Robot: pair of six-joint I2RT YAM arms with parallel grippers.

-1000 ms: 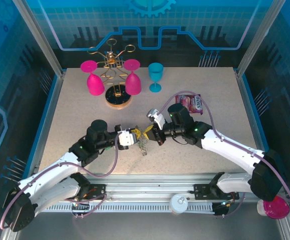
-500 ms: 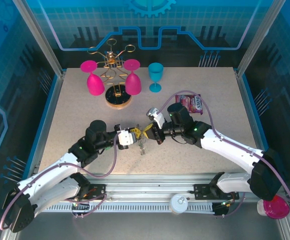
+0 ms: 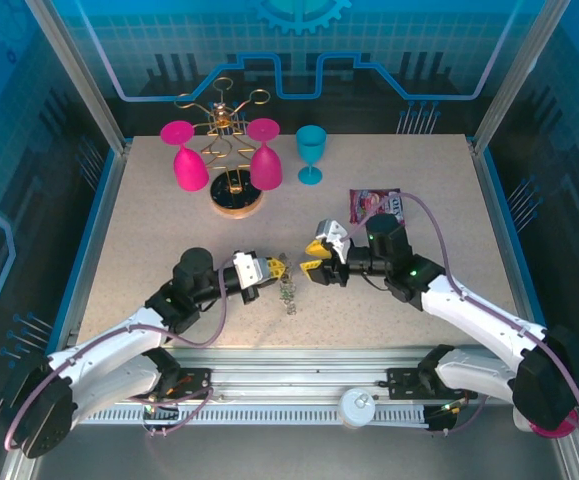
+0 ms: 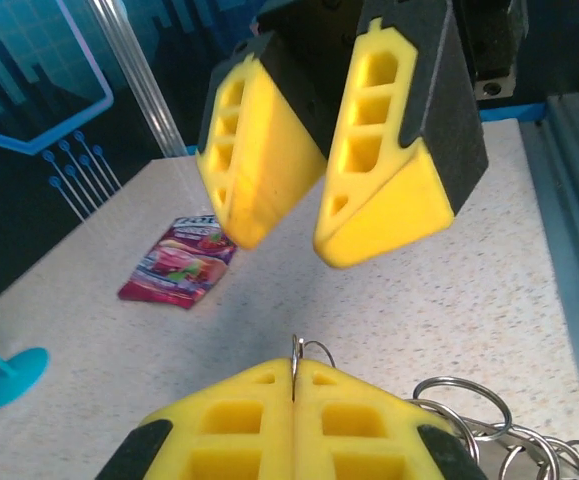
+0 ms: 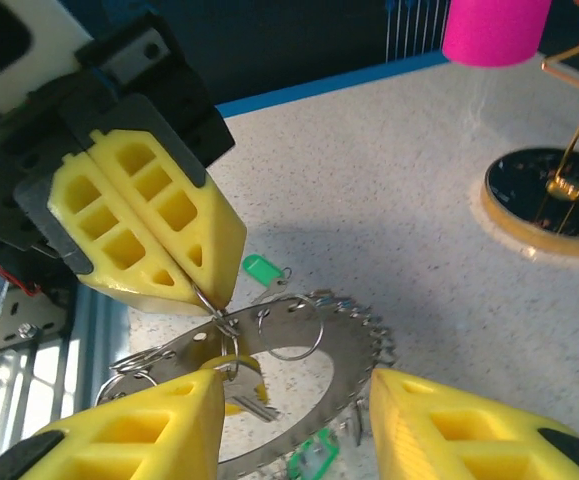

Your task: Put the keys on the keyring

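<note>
Near centre, left fingers (image 5: 159, 230) pinch a wire loop (image 4: 296, 352) on the ridged keyring (image 5: 354, 345); right fingers (image 5: 139, 440) gape.

The right arm's black two-finger gripper with yellow pads (image 3: 314, 258) has drawn back toward 3 o'clock, away from the left arm's matching gripper (image 3: 277, 267), which is clamped on a thin wire ring (image 4: 295, 350). Their tips met a second ago; now bare table shows between them, and the right pads stand spread apart. The right arm's elbow has swung toward 3 o'clock too, uncovering the pink foil snack packet (image 3: 377, 205) it half hid. The magenta plastic cup (image 3: 544, 432) at 5 o'clock is now nearly hidden behind that arm's shoulder.
</note>
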